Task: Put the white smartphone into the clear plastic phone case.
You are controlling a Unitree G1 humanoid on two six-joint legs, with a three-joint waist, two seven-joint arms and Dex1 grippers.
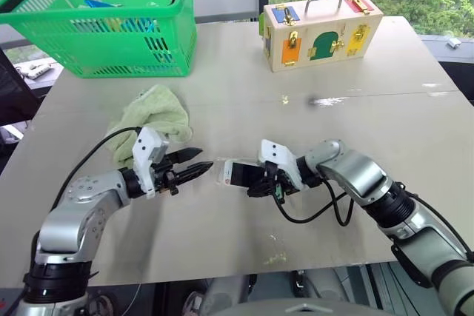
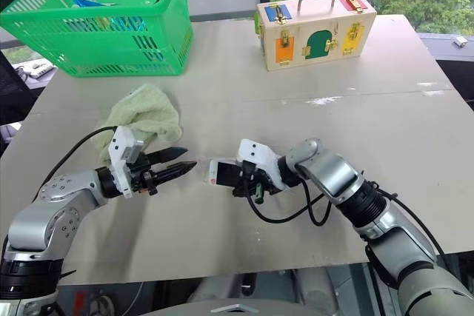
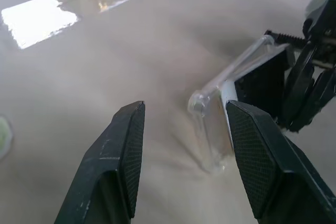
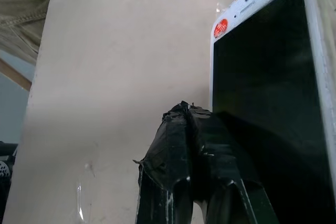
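- The right claw (image 1: 255, 181) is shut and empty against the slim white smartphone with black glass screen (image 1: 238, 174), just above the beige bench (image 1: 370, 131) near its middle.
- The clear, thin plastic phone case (image 3: 212, 129) sits around the phone's far end.
- The left claw (image 1: 194, 163) stands half open and empty, its black fingertips (image 3: 134, 129) just beside the case, apart from it.
- A crumpled pale green towel (image 1: 157, 112) lies behind the left arm.

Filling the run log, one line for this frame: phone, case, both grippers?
white smartphone: partly in clear plastic phone case | right gripper: shut, empty, against phone | left gripper: open, empty, facing case | table
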